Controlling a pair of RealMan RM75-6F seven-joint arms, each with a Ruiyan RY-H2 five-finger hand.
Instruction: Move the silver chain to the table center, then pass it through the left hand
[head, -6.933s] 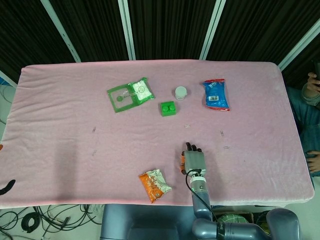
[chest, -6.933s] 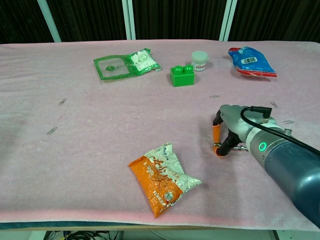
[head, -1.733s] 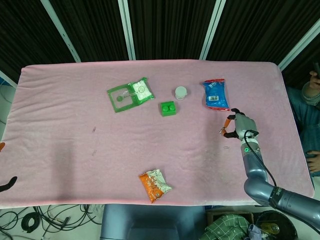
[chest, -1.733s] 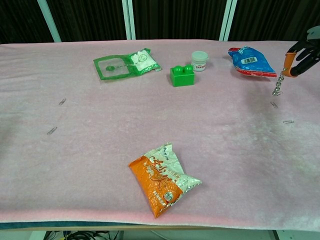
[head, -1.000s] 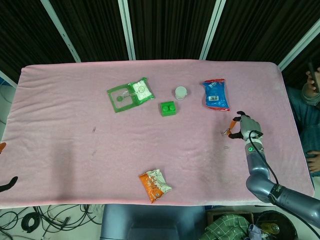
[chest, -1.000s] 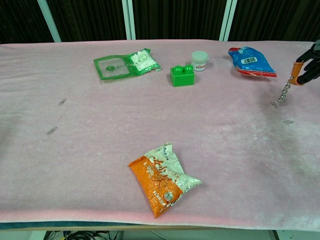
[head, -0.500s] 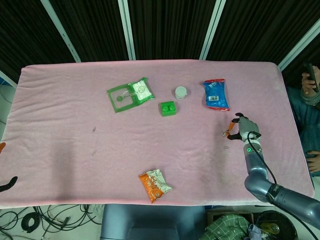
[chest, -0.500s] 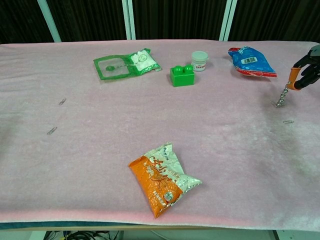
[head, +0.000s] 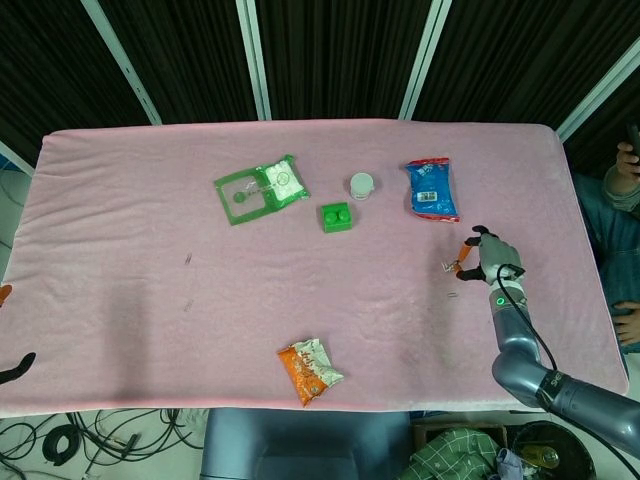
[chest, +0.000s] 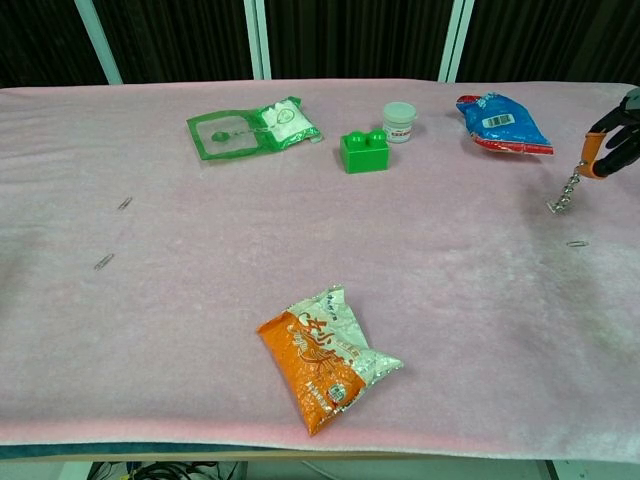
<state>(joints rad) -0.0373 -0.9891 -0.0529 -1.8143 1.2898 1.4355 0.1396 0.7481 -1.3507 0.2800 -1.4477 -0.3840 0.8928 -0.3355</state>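
My right hand (head: 487, 256) hovers near the table's right side, just below the blue packet (head: 432, 189). In the chest view it shows at the right edge (chest: 612, 135). Its orange-tipped fingers pinch the top of the short silver chain (chest: 566, 190), which hangs down and to the left. The chain's (head: 452, 267) lower end reaches the pink cloth, beside a paper clip. Only an orange fingertip and a dark finger of my left hand (head: 12, 371) peek in at the far left edge of the head view, off the table; how its fingers lie is unclear.
A green brick (head: 336, 217), a white jar (head: 361, 185) and a green packet (head: 260, 188) lie at the back middle. An orange snack packet (head: 309, 369) lies near the front edge. Paper clips are scattered at left (chest: 104, 261) and right (chest: 577, 243).
My right hand, seen at the front middle of the table 6.9 s ago, now holds the chain at the right. Over the last second it sank slightly, bringing the chain's end to the cloth.
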